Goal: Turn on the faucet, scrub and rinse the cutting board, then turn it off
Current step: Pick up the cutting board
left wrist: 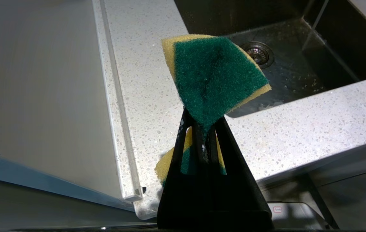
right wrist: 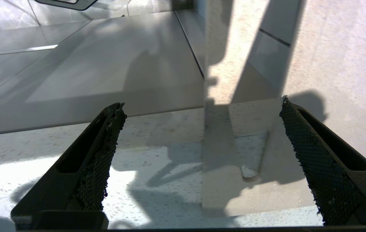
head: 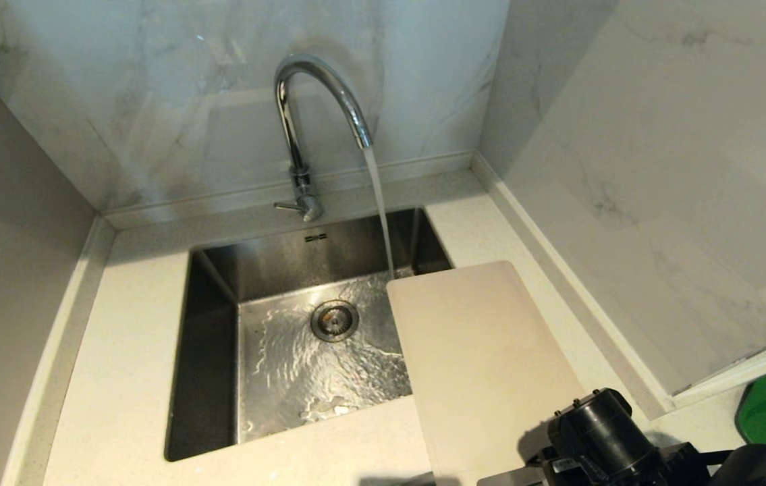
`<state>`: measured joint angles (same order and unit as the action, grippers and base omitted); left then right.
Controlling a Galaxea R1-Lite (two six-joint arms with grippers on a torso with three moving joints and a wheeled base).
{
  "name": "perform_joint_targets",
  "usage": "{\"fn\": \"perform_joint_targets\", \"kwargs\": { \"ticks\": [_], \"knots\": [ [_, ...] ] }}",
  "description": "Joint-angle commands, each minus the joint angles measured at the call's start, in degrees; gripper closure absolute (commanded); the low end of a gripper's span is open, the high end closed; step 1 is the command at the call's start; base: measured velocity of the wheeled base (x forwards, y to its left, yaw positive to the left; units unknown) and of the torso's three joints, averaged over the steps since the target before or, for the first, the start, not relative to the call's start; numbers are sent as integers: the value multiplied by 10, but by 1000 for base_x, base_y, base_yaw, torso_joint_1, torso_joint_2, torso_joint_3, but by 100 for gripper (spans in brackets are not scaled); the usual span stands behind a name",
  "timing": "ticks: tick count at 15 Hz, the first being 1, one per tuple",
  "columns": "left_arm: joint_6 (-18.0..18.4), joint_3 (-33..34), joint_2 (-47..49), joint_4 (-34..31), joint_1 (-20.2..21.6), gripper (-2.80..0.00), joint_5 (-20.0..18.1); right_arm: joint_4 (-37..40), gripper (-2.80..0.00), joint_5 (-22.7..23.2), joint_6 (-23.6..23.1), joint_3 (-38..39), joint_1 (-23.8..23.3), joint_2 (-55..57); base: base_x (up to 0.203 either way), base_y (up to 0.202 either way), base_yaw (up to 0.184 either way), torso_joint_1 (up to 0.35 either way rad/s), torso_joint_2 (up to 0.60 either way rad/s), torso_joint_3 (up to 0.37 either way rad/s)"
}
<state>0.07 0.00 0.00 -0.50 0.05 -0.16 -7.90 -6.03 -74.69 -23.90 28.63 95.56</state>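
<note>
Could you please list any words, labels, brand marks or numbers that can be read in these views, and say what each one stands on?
No text can be read in any view.
A small dark mark on the back wall of the sink, below the faucet: too small to read.
A small white tag with a red mark, low beside the left pincer and below the countertop: too blurred to read.
The cutting board and sponge bear no text.

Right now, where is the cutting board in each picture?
Head view: the board lies right of the sink, one end over the basin.
Left wrist view: not in it.
Right wrist view: its slotted end lies between the open jaws.
Shared landmark: the speckled counter.
</note>
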Motion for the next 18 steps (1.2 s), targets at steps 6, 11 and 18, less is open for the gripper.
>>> {"fn": "perform_joint_targets", "kwargs": {
  "ticks": [6,11,18],
  "knots": [
    [0,2,1,0,0,0,0,-1,-280,-2,-5,28,13,3,0,0,0,0,0,0],
    [0,2,1,0,0,0,0,-2,-280,-4,-5,25,13,38,0,0,0,0,0,0],
    [0,2,0,0,0,0,0,-49,-280,-6,-1,18,12,117,0,0,0,0,0,0]
  ]
}}
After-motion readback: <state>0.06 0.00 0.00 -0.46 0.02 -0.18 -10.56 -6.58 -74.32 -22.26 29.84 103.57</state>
